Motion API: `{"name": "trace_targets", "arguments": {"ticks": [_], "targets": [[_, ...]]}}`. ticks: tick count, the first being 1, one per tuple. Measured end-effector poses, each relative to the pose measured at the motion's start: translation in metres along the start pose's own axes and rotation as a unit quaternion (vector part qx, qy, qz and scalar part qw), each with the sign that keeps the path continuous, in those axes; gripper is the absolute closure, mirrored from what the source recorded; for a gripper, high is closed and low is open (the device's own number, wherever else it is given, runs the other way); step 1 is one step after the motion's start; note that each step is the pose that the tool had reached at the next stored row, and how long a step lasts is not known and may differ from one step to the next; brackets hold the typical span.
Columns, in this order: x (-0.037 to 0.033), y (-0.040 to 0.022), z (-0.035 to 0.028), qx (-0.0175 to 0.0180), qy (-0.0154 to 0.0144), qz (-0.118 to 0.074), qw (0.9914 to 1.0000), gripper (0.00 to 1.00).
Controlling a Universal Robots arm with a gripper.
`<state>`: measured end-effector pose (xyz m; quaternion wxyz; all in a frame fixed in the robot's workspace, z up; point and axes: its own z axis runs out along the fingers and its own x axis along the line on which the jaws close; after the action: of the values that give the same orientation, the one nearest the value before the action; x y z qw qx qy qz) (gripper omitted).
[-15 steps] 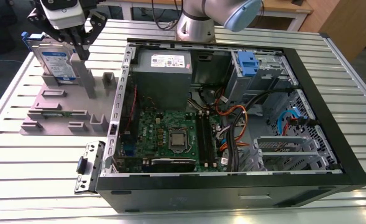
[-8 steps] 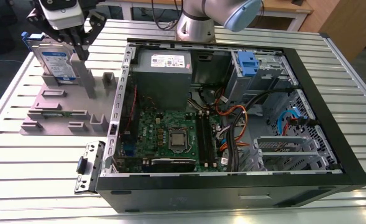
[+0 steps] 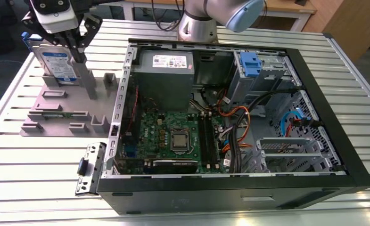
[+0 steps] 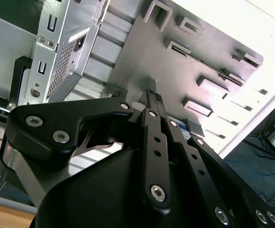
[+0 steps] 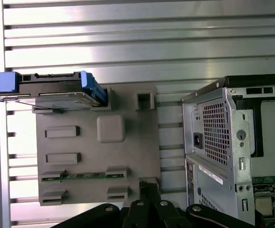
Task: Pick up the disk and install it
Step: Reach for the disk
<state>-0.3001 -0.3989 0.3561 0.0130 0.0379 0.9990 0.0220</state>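
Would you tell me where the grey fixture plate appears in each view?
Exterior view: grey fixture plate on the exterior view's left of the computer case.
First wrist view: plate beside the case's rear.
Second wrist view: plate beside the case's rear.
Shared landmark: computer case.

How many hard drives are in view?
1: the flat silver-metal disk in a blue plastic bracket, upright in the grey fixture plate beside the black computer case. Others may hide inside it.
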Motion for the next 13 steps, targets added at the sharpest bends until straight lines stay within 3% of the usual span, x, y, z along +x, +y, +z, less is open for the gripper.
{"name": "trace_targets", "arguments": {"ticks": [13], "targets": [[0.0055, -0.0004, 0.0005, 0.0000, 0.0000, 0.000, 1.00000, 0.90]]}}
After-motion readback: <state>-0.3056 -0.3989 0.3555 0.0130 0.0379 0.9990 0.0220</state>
